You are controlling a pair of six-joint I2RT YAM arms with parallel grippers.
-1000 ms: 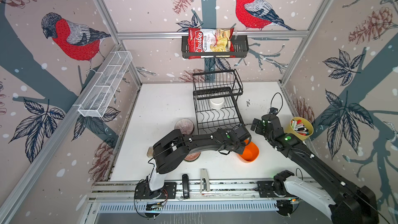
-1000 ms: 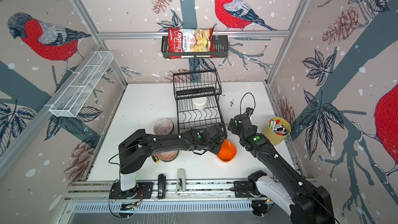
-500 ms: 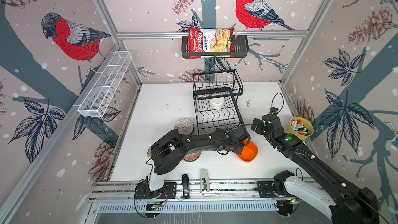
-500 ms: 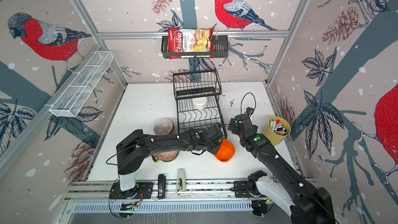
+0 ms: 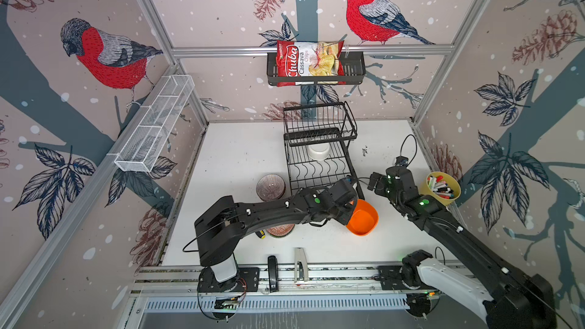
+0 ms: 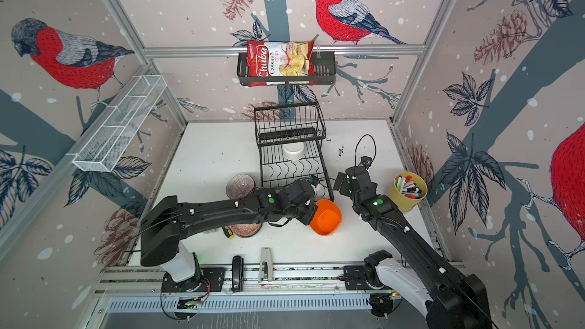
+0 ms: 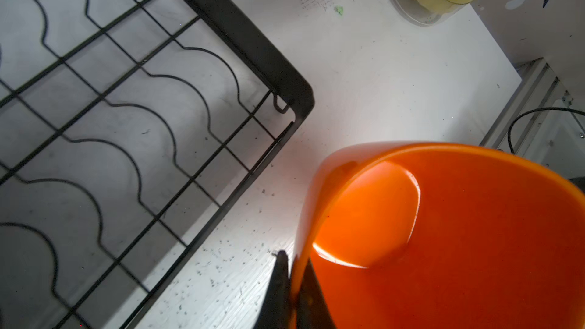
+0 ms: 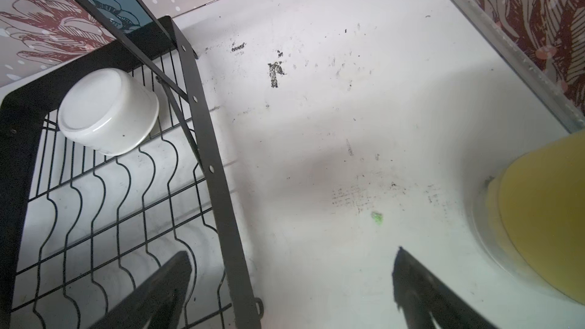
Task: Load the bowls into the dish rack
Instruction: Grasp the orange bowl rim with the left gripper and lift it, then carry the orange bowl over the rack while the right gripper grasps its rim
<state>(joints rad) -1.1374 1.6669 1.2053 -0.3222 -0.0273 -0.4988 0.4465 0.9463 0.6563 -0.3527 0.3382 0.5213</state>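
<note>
- Beside the dish rack (image 7: 253, 49), at its near corner, the orange bowl (image 5: 364, 221) is tilted, its rim clamped thin between the left gripper (image 7: 292, 280) jaws.
- We lift over the frame first, then set it in short of the white bowl (image 8: 107, 110).
- Right gripper (image 8: 293, 252) hovers near, spread wide and empty; we keep clear of it.

left arm (image 5: 269, 213): black boxy links, white base | right arm (image 5: 443, 226): same (green light near each wrist) | cable (image 5: 409, 135): thin black loop | right gripper (image 8: 293, 252): dark tapered fingers
</note>
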